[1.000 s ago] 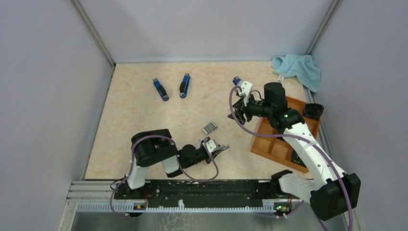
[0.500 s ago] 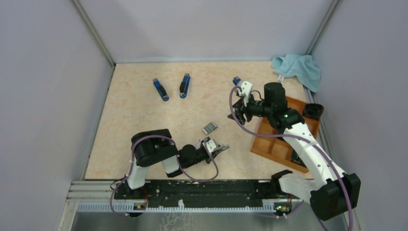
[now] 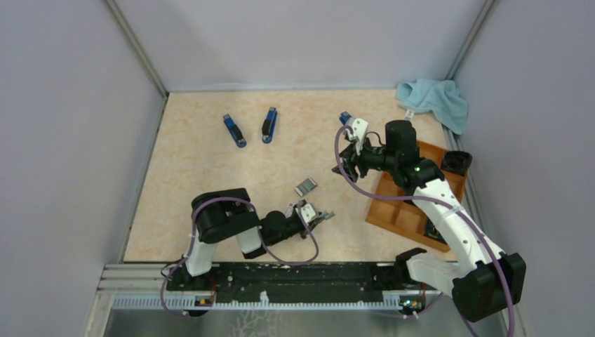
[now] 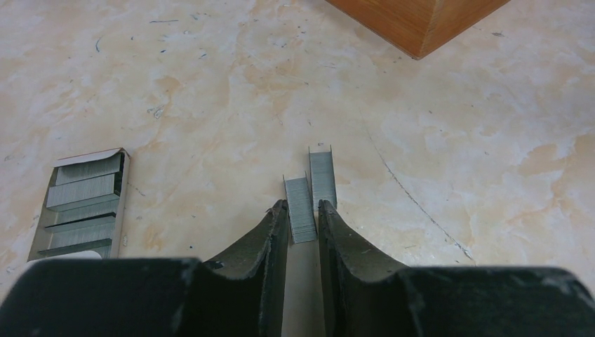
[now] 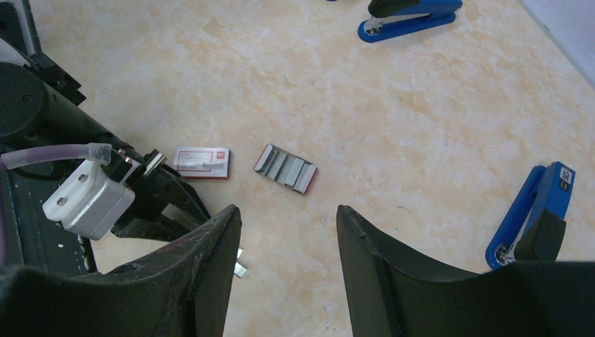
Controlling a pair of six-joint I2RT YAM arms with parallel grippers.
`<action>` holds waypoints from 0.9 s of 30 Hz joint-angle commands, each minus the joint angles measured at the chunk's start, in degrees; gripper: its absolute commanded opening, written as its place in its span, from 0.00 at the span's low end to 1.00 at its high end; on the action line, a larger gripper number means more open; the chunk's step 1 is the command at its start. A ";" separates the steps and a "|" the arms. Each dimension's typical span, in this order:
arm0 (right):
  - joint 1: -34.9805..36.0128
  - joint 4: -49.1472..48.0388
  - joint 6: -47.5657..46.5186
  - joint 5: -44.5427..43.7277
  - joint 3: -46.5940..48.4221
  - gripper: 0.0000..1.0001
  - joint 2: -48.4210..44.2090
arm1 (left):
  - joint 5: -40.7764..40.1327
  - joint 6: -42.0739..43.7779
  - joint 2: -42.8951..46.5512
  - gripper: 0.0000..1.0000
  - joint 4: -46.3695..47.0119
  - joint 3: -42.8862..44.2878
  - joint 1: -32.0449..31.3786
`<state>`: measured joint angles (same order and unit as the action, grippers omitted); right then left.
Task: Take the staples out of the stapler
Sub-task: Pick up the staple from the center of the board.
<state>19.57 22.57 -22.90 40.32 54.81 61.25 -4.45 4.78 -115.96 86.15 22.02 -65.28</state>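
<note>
Two grey strips of staples lie side by side on the table. The nearer strip [image 4: 299, 209] lies between the tips of my left gripper [image 4: 302, 206], whose jaws stand a sliver wider than it; the other strip [image 4: 323, 179] lies just beyond the right fingertip. In the top view the left gripper [image 3: 326, 216] is low on the table near the front edge. My right gripper [image 5: 288, 209] hovers open and empty, its arm [image 3: 393, 151] raised at mid right. Three blue staplers lie on the table: one [image 3: 234, 130] and another [image 3: 269, 125] at the back, a third [image 3: 345, 117] behind the right gripper.
An open staple box [image 5: 285, 168] with several strips lies mid table, next to a white box with a red label [image 5: 202, 162]. A wooden compartment tray [image 3: 414, 196] sits at the right, a light blue cloth [image 3: 435, 98] in the back right corner.
The left jaws have narrowed around the nearer staple strip. Neither arm has visibly moved.
</note>
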 commanded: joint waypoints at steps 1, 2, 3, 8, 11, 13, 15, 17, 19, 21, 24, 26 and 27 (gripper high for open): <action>-0.60 -1.20 -0.05 1.30 1.16 0.54 -1.49 | 0.18 -0.02 -0.46 0.28 5.64 0.36 -0.44; -0.67 -1.18 -0.05 1.34 1.10 0.54 -1.57 | 0.10 -0.04 -0.39 0.28 5.81 0.23 -0.43; -0.71 -1.14 -0.04 1.34 1.15 0.54 -1.57 | 0.05 -0.07 -0.38 0.28 5.91 0.09 -0.42; -0.68 -1.17 0.03 1.35 1.13 0.54 -1.69 | -0.33 -0.33 0.15 0.31 4.79 0.22 -0.52; -0.63 -1.21 -0.04 1.42 1.16 0.54 -1.80 | -1.67 -1.36 0.56 0.32 3.85 0.30 -0.98; -0.67 -1.20 -0.05 1.43 1.14 0.54 -1.71 | -3.20 -1.40 0.56 0.34 3.41 0.57 -1.66; -0.64 -1.20 -0.07 1.51 1.10 0.54 -1.67 | -4.22 -1.36 0.83 0.36 2.50 0.85 -2.23; -0.65 -1.13 -0.04 1.61 1.15 0.54 -1.67 | -4.99 -1.35 1.23 0.36 1.55 0.99 -2.87; -0.68 -1.11 -0.10 1.67 1.11 0.54 -1.67 | -5.89 -1.33 1.41 0.36 1.48 0.75 -3.70; -0.63 -1.11 -0.06 1.78 1.18 0.54 -1.69 | -7.00 -1.17 1.23 0.36 2.15 0.55 -4.15; -0.65 -1.12 -0.09 1.87 1.13 0.54 -1.76 | -8.81 -1.57 1.30 0.35 1.73 0.71 -4.24; -0.69 -1.11 0.02 1.87 1.22 0.54 -1.75 | -9.37 -1.90 1.59 0.33 0.21 1.29 -4.35; -0.74 -1.08 0.04 1.85 1.23 0.54 -1.77 | -9.95 -2.19 1.78 0.33 -0.64 1.58 -4.56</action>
<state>19.57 22.57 -22.90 40.69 54.81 61.14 -11.33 4.12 -115.92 85.65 22.28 -69.28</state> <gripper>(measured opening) 0.536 0.338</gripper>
